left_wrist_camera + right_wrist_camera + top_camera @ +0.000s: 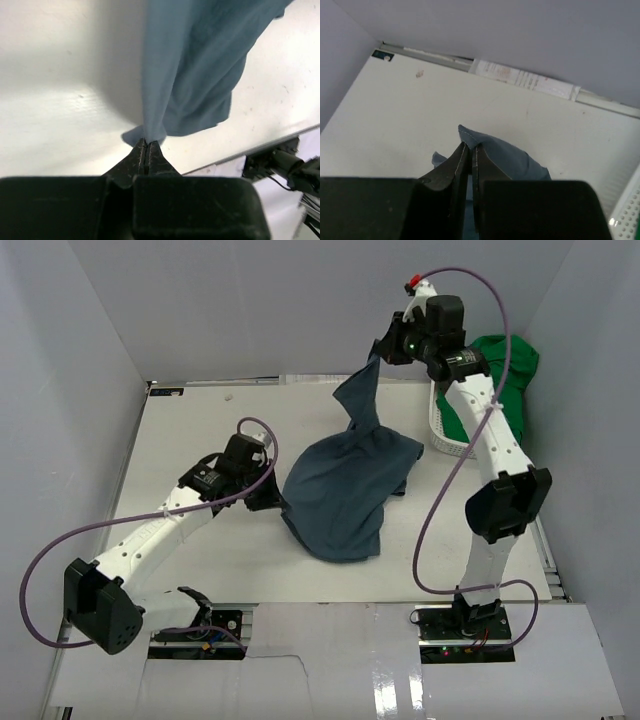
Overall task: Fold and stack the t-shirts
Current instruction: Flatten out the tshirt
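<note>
So the dark slate-blue t-shirt (345,495) was lying on the table (190,440), off to the left of the white basket (443,436) and a bit nearer the arm bases than it. Most of it sat in a rumpled heap, but one corner was pulled up into a tall peak pointing toward the basket's far left corner.

The right gripper (468,146) had that peak. Its jaws were pinched together on a stitched edge of the blue cloth, held up off the table just left of the basket's far end.

The left gripper (148,144) was raised well off the table, on the opposite side of the heap from the basket. Its jaws were squeezed right together as well, with a thin fold of the same shirt nipped between the tips and the cloth stretching away from it. So both claws were clamped on the blue shirt, one on each side of it.

The bright green t-shirt (505,365) was bunched up in the basket and spilling over its far right side, partly hidden behind the right arm (490,430). The basket itself sat at the right side of the table.
</note>
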### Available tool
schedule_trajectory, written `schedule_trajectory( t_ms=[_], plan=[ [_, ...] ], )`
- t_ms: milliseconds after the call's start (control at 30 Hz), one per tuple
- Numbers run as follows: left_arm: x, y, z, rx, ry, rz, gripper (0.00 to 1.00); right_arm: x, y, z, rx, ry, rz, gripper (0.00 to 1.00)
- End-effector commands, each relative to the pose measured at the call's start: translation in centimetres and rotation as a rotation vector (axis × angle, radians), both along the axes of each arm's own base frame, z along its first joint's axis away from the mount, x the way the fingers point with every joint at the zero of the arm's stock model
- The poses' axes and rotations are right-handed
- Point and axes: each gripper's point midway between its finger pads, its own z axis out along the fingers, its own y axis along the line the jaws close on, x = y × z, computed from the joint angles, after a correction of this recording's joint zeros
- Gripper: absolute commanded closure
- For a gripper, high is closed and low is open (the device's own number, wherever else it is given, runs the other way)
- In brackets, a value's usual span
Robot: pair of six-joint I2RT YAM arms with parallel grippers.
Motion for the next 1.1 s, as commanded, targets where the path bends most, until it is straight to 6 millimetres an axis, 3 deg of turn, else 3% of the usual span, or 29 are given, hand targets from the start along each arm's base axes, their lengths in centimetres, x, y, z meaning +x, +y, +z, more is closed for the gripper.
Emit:
schedule_trajectory(
  t_ms=[0, 33, 67, 167, 400, 567, 600, 800, 900, 933, 967, 1000, 1067],
  plan=[
    [1.2, 3.9, 1.4, 0.17, -0.036, 0.005, 1.0, -2.4, -2.2, 5.4, -0.011, -0.116, -0.054, 0.92],
    [2.8, 5.2, 2.9, 0.178, -0.079, 0.043, 1.0, -2.9, -2.6, 5.6, -0.021, -0.121, -0.062, 0.92],
    [3.6, 6.0, 3.4, 0.184, -0.091, 0.064, 1.0, -4.0, -3.2, 7.3, -0.017, -0.156, -0.072, 0.92],
    [6.4, 9.0, 5.1, 0.197, -0.13, 0.138, 1.0, -6.2, -4.1, 9.3, -0.009, -0.192, -0.083, 0.92],
    [11.1, 14.8, 10.4, 0.24, -0.287, 0.312, 1.0, -11.6, -5.2, 11.5, 0.034, -0.237, -0.063, 0.92],
    [12.4, 15.7, 14.9, 0.241, -0.407, 0.369, 1.0, -15.8, -6.3, 13.9, 0.052, -0.295, -0.056, 0.92],
    [12.7, 15.8, 16.7, 0.23, -0.458, 0.383, 1.0, -16.4, -6.3, 14.2, 0.055, -0.303, -0.044, 0.92],
    [12.4, 16.3, 24.2, 0.191, -0.676, 0.415, 1.0, -22.2, -8.0, 19.6, 0.099, -0.465, -0.044, 0.92],
    [10.4, 16.9, 27.3, 0.167, -0.796, 0.448, 1.0, -25.1, -8.6, 21.5, 0.117, -0.526, -0.028, 0.92],
    [10.0, 17.1, 27.0, 0.168, -0.803, 0.458, 1.0, -25.8, -8.8, 21.8, 0.124, -0.54, -0.027, 0.92],
    [9.4, 17.4, 27.4, 0.164, -0.828, 0.468, 1.0, -27.2, -9.2, 22.4, 0.133, -0.564, -0.023, 0.92],
    [8.0, 17.5, 29.2, 0.14, -0.898, 0.48, 1.0, -28.0, -9.1, 22.7, 0.14, -0.578, -0.006, 0.92],
    [6.9, 17.7, 29.3, 0.135, -0.931, 0.481, 1.0, -30.2, -9.6, 23.5, 0.16, -0.614, -0.003, 0.92]
  ],
)
